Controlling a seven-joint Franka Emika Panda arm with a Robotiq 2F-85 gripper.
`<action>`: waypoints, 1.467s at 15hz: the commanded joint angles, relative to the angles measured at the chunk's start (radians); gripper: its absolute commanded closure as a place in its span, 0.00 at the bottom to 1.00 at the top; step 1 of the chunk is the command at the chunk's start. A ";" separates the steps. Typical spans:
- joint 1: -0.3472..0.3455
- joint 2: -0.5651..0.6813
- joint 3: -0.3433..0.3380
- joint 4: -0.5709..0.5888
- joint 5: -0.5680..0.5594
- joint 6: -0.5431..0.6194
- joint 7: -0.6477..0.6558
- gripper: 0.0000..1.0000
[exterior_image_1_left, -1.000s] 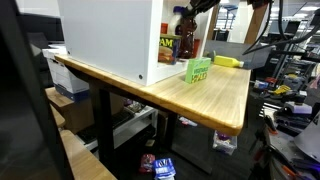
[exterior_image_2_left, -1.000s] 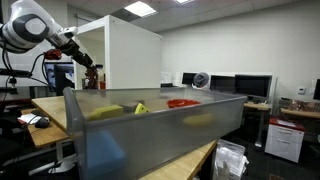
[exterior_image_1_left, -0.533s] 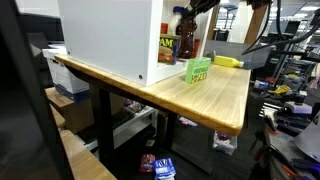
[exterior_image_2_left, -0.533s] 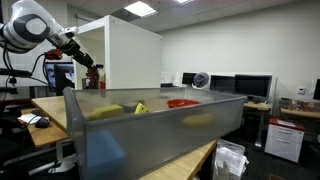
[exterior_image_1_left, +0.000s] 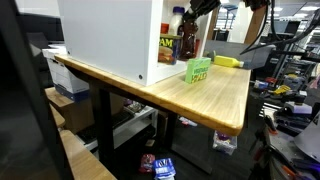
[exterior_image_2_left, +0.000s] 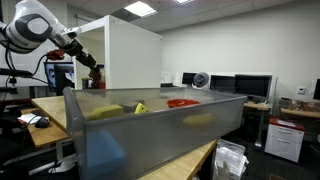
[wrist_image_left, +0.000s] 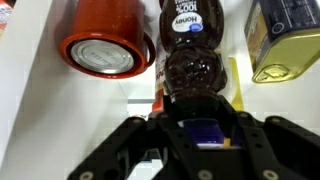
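In the wrist view a dark brown honey bottle (wrist_image_left: 195, 55) with a "Honey" label lies between my fingers, its dark rounded end right at the palm. My gripper (wrist_image_left: 195, 100) is shut on it. A red mug (wrist_image_left: 105, 45) stands just left of the bottle and a yellow tin (wrist_image_left: 285, 40) just right of it, all on a white surface. In both exterior views the gripper (exterior_image_1_left: 190, 12) (exterior_image_2_left: 92, 72) is at the open side of a white cabinet (exterior_image_1_left: 110, 40); whether the bottle rests on the shelf I cannot tell.
A green box (exterior_image_1_left: 198, 70) and a yellow object (exterior_image_1_left: 228, 61) lie on the wooden table (exterior_image_1_left: 210, 100) beside the cabinet. A large translucent bin (exterior_image_2_left: 150, 130) fills the foreground of an exterior view. Desks, monitors and clutter surround the table.
The arm has shifted very slightly at the cabinet opening; the grip on the bottle looks the same.
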 joint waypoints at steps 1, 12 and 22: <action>-0.006 -0.007 -0.007 0.003 -0.026 0.014 0.035 0.80; -0.010 0.018 0.026 0.018 -0.017 0.013 0.086 0.80; -0.105 0.015 0.118 0.024 -0.029 0.083 0.172 0.80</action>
